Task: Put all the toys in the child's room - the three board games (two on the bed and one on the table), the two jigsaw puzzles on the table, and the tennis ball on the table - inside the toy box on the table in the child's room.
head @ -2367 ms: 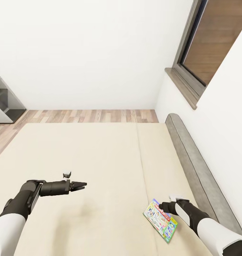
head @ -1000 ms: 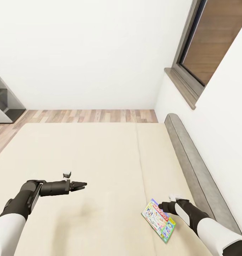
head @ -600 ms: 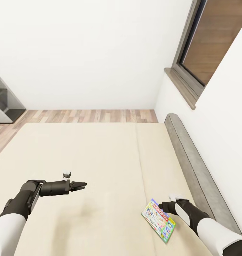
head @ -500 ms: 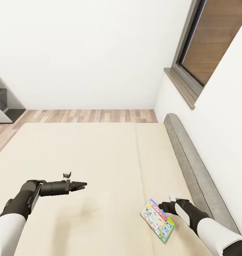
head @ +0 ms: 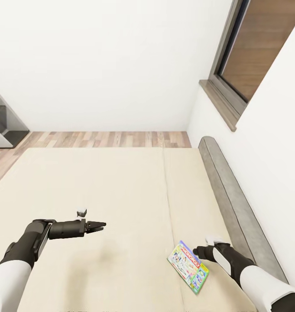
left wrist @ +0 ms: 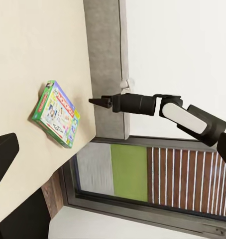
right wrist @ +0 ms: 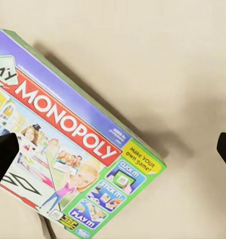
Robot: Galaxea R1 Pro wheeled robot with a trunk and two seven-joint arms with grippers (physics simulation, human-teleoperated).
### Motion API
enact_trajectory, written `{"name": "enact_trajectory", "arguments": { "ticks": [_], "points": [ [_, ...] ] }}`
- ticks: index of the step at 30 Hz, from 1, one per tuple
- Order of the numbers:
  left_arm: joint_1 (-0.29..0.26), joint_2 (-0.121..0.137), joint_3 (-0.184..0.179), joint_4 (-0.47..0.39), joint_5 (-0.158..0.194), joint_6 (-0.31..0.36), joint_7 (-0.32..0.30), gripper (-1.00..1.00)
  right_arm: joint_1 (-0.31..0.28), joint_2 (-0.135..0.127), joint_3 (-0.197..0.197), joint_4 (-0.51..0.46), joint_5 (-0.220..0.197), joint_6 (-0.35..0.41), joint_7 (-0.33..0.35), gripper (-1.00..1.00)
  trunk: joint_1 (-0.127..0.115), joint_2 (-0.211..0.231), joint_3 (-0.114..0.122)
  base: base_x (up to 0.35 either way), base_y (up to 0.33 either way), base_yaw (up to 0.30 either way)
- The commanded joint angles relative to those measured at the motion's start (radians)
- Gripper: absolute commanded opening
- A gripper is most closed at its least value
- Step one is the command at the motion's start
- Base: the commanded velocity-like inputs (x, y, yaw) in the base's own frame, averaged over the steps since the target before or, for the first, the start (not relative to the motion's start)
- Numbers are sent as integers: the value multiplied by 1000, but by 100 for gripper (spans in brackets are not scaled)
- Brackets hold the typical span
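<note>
One board game, the green-white Monopoly box (head: 188, 267), lies flat on the beige bed (head: 121, 186) near the grey headboard. My right gripper (head: 198, 251) hovers just over the box's headboard-side edge. In the right wrist view the box (right wrist: 68, 149) lies below the open right gripper (right wrist: 113, 152), whose dark fingertips (right wrist: 3, 154) stand far apart. My left gripper (head: 99, 225) is held out over bare mattress, well away from the box. The left wrist view looks across the bed to the box (left wrist: 56, 113) and the right gripper (left wrist: 95, 102); the left gripper (left wrist: 16, 186) looks open.
The grey headboard (head: 234, 203) runs along the white wall on the right, under a dark-framed window (head: 255, 52). Wood-plank floor (head: 104, 138) lies beyond the bed's far edge. A grey cabinet (head: 4, 123) stands at the far left.
The whole picture has drifted slightly, so the camera moved: bed, headboard and Monopoly box sit a little further left. Both arms keep their pose, and the box still lies on the mattress.
</note>
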Motion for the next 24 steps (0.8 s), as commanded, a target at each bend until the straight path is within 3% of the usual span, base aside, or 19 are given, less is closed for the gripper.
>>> {"name": "enact_trajectory", "arguments": {
  "ticks": [1,24],
  "points": [
    [-1,-1,3,-1,-10,10,-8,100,0,-1,4,-2,0,5,1,100,0,-2,-3,0,-3,0],
    [-7,6,8,-3,-2,17,-8,100,0,31,5,-5,4,31,1,100,0,-2,-40,0,0,0]
  ]
}}
